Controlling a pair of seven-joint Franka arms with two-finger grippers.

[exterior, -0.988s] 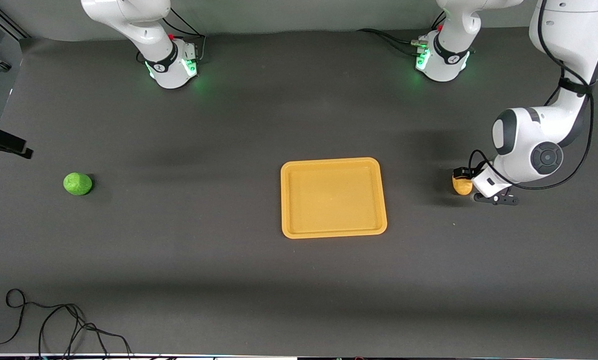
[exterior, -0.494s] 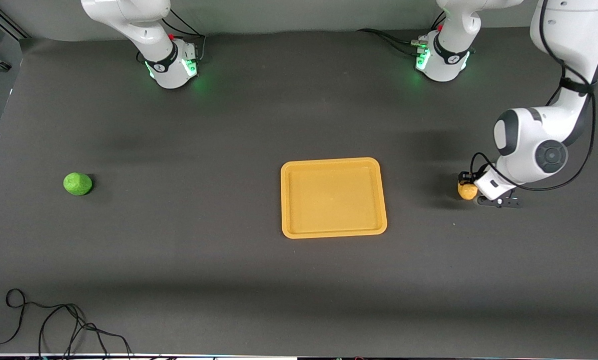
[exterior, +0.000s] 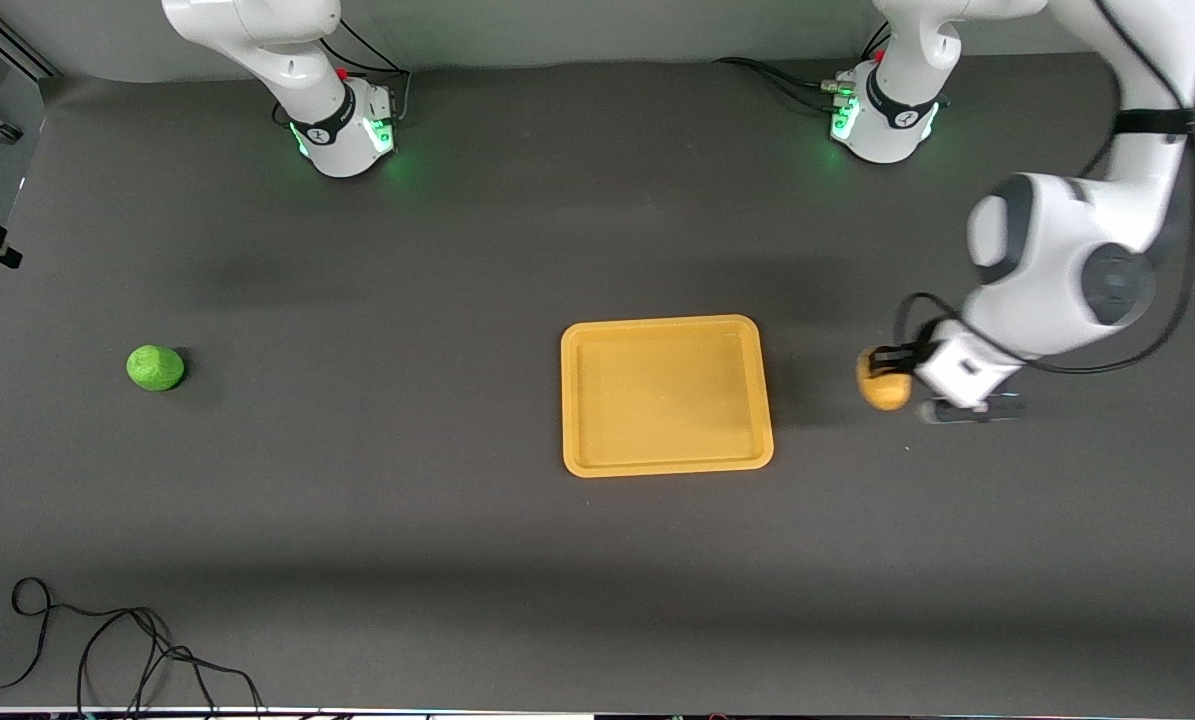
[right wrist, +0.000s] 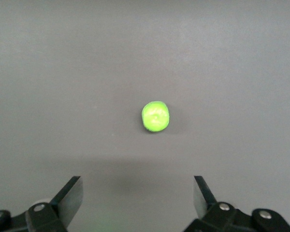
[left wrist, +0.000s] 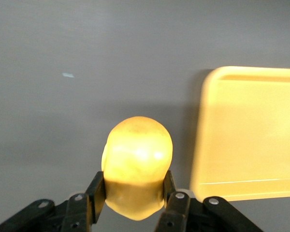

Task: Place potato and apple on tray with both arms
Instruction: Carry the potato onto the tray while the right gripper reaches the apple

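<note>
Cable (exterior: 107, 650) coils nearest the camera, well apart from tray (exterior: 667, 462).

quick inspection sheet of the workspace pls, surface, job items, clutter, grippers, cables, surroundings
surface: dark table.
job's things: tray holds nothing; apple on table toward the right arm's end; potato held, not over the tray.
clutter: nothing seen.
grippers: left gripper shut on potato beside the tray; right gripper open off to the side of the apple.
cables: loose black cable on the table edge nearest the front camera.
surroundings: two green-lit arm bases.
</note>
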